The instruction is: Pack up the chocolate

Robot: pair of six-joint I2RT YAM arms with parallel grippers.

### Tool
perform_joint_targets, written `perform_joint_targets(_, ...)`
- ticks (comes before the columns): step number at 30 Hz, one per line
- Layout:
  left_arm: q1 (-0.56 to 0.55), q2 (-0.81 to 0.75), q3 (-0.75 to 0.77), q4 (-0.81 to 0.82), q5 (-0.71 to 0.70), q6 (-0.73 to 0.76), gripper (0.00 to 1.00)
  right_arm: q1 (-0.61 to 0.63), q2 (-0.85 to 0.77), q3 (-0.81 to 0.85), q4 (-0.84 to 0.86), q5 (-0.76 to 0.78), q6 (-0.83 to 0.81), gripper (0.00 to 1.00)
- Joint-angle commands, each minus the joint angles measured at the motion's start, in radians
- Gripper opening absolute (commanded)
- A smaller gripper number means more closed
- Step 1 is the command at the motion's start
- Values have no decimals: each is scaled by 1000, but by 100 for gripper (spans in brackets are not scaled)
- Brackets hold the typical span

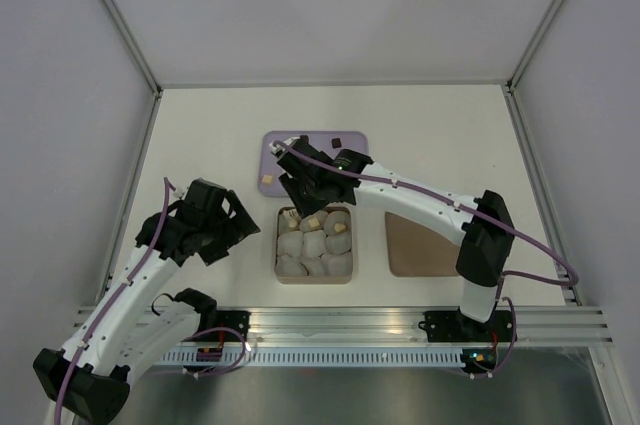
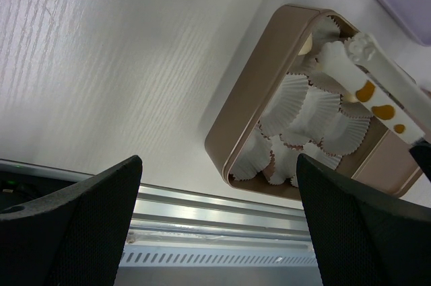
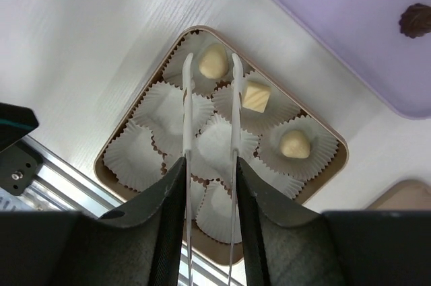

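My right gripper (image 3: pixel 210 165) is shut on white tongs (image 3: pixel 187 111) and hangs over the tan box (image 3: pixel 128 131) of white paper cups. The tong tips stand on either side of a cream chocolate (image 3: pixel 213 62) lying in the far corner cup. Two more cream chocolates (image 3: pixel 256 96) (image 3: pixel 295 144) lie in neighbouring cups. A dark chocolate (image 3: pixel 415 20) sits on the purple tray (image 3: pixel 337 10). In the top view the tray (image 1: pixel 315 165) also bears a cream piece (image 1: pixel 268 178). My left gripper (image 1: pixel 225 227) is open and empty, left of the box (image 1: pixel 280 245).
A flat brown lid (image 1: pixel 420 243) lies right of the box. The aluminium rail (image 1: pixel 340 323) runs along the near edge. White walls close in the table on three sides. In the left wrist view the tongs (image 2: pixel 377 81) reach over the box (image 2: pixel 249 97).
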Motion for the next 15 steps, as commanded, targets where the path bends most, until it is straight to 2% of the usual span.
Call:
perform_joint_targets(1, 4, 5, 11, 19, 1, -24, 100, 3, -111, 56, -23, 73, 55, 38)
perform_joint_targets(7, 2, 11, 13, 21, 5, -13, 100, -100, -159, 35, -27, 99, 86, 39)
perform_joint_targets(11, 4, 14, 13, 22, 10, -9, 100, -220, -113, 29, -38, 99, 51, 39)
perform_joint_targets(15, 4, 13, 9, 25, 10, -10, 100, -280, -41, 35, -23, 117, 3, 39)
